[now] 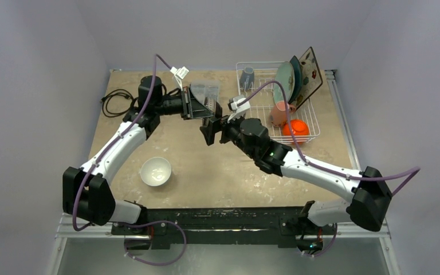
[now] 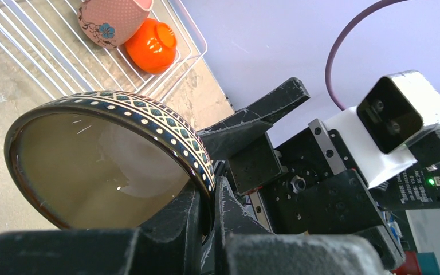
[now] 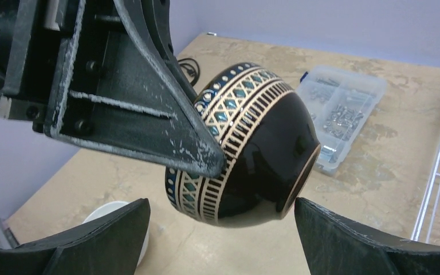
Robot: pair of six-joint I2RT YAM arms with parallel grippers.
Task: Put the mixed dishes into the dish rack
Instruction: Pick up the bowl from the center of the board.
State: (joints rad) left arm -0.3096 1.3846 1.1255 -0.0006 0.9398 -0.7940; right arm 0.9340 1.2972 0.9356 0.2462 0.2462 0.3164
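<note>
We saw the left gripper [image 2: 206,212] pinching the brown bowl [image 3: 246,149] by its patterned rim, tipped sideways, foot toward the dish rack [image 1: 258,63]; the right gripper [image 3: 220,220] stood spread wide just beside it.

The dark brown round ceramic bowl [image 3: 263,154] with a cream and teal patterned band is glazed to a high gloss outside, and its inside is a smooth, shiny olive-brown. The left gripper [image 2: 209,220] has matt black plastic fingers [image 3: 132,114], grainy and scuffed whitish at the edges. The white rectangular wire dish rack [image 1: 262,109] looks like smooth coated metal. The orange round bowl [image 2: 152,46] is glossy, the salmon-pink speckled mug [image 2: 112,20] duller. The beige mottled tabletop [image 3: 378,172] is matt and rough-looking. The clear plastic compartment box [image 3: 341,109] is shiny.
</note>
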